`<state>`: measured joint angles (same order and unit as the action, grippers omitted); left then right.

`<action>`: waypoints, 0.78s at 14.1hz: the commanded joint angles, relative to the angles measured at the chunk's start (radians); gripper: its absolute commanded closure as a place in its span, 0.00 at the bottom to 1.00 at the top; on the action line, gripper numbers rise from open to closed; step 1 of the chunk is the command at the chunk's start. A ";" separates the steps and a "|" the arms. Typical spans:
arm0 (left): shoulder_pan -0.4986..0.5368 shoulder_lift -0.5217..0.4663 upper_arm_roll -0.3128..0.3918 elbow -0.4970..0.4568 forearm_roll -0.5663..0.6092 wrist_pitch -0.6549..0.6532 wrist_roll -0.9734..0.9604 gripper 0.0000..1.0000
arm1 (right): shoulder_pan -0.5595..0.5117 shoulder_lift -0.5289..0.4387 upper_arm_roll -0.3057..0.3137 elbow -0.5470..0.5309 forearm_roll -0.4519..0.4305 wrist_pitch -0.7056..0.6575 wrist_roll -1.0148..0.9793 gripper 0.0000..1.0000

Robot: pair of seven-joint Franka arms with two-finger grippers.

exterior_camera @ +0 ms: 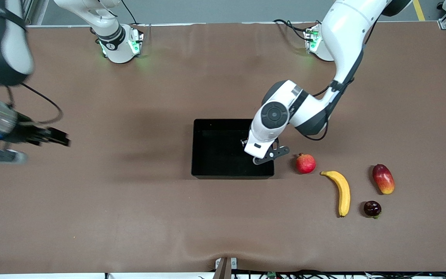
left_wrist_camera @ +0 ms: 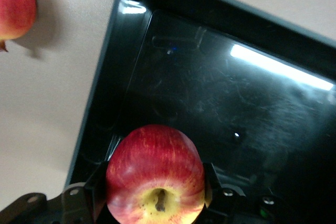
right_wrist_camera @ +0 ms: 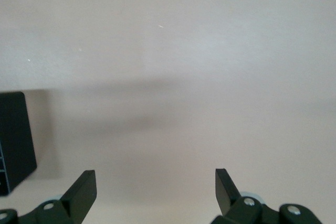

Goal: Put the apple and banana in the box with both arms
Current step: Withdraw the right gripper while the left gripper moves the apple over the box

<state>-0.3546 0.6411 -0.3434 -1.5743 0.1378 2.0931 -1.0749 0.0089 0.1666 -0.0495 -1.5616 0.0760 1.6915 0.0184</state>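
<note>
My left gripper (left_wrist_camera: 155, 184) is shut on the apple (left_wrist_camera: 155, 169), a red fruit with yellow streaks and a stem dimple. It holds the apple well above the floor of the black box (left_wrist_camera: 210, 87). In the front view the left hand (exterior_camera: 263, 149) hangs over the box (exterior_camera: 215, 151) at the end toward the left arm, and it hides the apple. The banana (exterior_camera: 342, 192) lies on the table toward the left arm's end, nearer the front camera than the box. My right gripper (exterior_camera: 58, 136) is open and empty over bare table toward the right arm's end, its fingers (right_wrist_camera: 84, 190) wide apart.
A pink-red round fruit with a crown tip (exterior_camera: 305, 163) lies close beside the box, and it also shows in the left wrist view (left_wrist_camera: 16, 3). A red-yellow mango (exterior_camera: 383, 178) and a small dark fruit (exterior_camera: 372, 209) lie by the banana.
</note>
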 commanded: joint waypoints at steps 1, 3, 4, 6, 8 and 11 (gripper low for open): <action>-0.017 0.041 0.007 0.000 0.034 0.069 -0.056 1.00 | -0.033 -0.070 -0.022 -0.017 -0.005 -0.058 -0.025 0.00; -0.017 0.058 0.007 -0.030 0.034 0.135 -0.056 1.00 | -0.029 -0.087 -0.038 0.037 -0.007 -0.122 -0.015 0.00; -0.018 0.061 0.007 -0.052 0.034 0.171 -0.056 1.00 | -0.032 -0.087 -0.039 0.076 -0.007 -0.189 -0.014 0.00; -0.017 0.064 0.007 -0.088 0.034 0.218 -0.057 1.00 | -0.040 -0.087 -0.039 0.129 -0.016 -0.265 -0.008 0.00; -0.017 0.072 0.007 -0.096 0.034 0.228 -0.057 1.00 | -0.056 -0.108 -0.033 0.132 -0.024 -0.298 -0.005 0.00; -0.015 0.069 0.007 -0.092 0.036 0.228 -0.050 0.11 | -0.049 -0.131 -0.027 0.123 -0.022 -0.320 -0.005 0.00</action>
<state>-0.3652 0.7211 -0.3411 -1.6460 0.1504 2.2979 -1.1048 -0.0296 0.0555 -0.0946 -1.4326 0.0635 1.3875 0.0035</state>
